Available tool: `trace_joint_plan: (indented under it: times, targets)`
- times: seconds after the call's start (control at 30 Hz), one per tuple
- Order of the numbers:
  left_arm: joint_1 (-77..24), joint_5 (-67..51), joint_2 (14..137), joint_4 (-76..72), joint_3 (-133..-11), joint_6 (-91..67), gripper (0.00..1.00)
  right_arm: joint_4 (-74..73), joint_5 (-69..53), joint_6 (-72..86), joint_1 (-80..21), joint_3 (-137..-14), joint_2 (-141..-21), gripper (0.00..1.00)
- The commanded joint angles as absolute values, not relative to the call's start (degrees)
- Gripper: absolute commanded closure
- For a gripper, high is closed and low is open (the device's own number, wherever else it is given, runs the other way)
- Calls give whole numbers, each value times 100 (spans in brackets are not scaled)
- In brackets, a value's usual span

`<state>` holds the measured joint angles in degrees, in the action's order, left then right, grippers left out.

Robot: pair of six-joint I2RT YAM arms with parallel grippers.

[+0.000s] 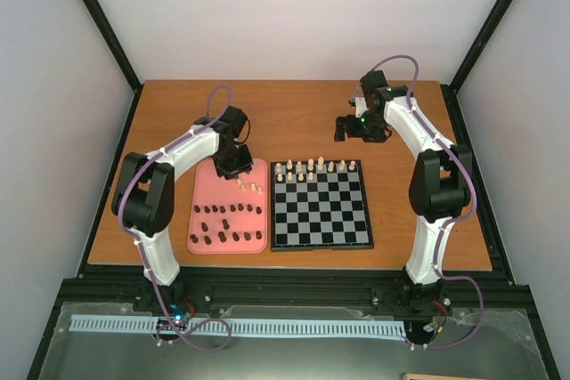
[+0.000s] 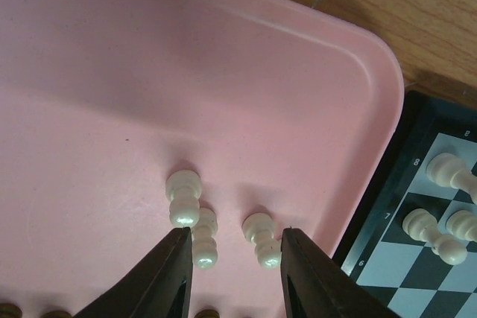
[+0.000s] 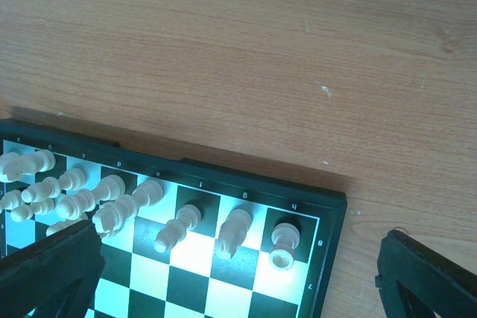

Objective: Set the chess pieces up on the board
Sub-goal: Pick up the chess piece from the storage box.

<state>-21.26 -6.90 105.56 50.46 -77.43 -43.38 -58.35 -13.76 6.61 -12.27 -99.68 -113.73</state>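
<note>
The board [image 1: 321,211] lies mid-table with cream chess pieces [image 1: 316,168] on its two far rows. Four cream pawns [image 1: 250,187] stand on the pink tray [image 1: 207,186]; dark pieces [image 1: 227,225] fill the tray's near half. My left gripper [image 1: 236,166] hangs low over the tray's far right corner, partly open. In the left wrist view two pawns [image 2: 262,239] [image 2: 204,239] stand between its fingertips [image 2: 235,273], and a third [image 2: 183,197] is just beyond. My right gripper [image 1: 344,129] is wide open and holds nothing, hovering [image 3: 238,288] above the table just beyond the board's far right corner.
The board's black rim [image 2: 387,176] sits right beside the tray's edge [image 2: 373,147]. Bare wooden table [image 3: 261,57] stretches beyond the board. Black frame rails run along the table's sides and near edge [image 1: 267,287].
</note>
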Motion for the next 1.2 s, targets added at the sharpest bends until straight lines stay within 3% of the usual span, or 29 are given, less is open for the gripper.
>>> trace_joint_plan:
  times: [0.0,0.57,1.17]
  targets:
    - [-2044,-778,10521,4958,-7824,-4396,64,-5841,-1405,607,-1185,-9924,-11232,0]
    - [-1916,-774,10632,4906,-7594,-4304,64,-5886,-1435,600,-1186,-10065,-11433,0]
    - [-1846,-817,10909,4825,-7637,-4242,75,-5941,-1408,584,-1186,-10149,-11484,0]
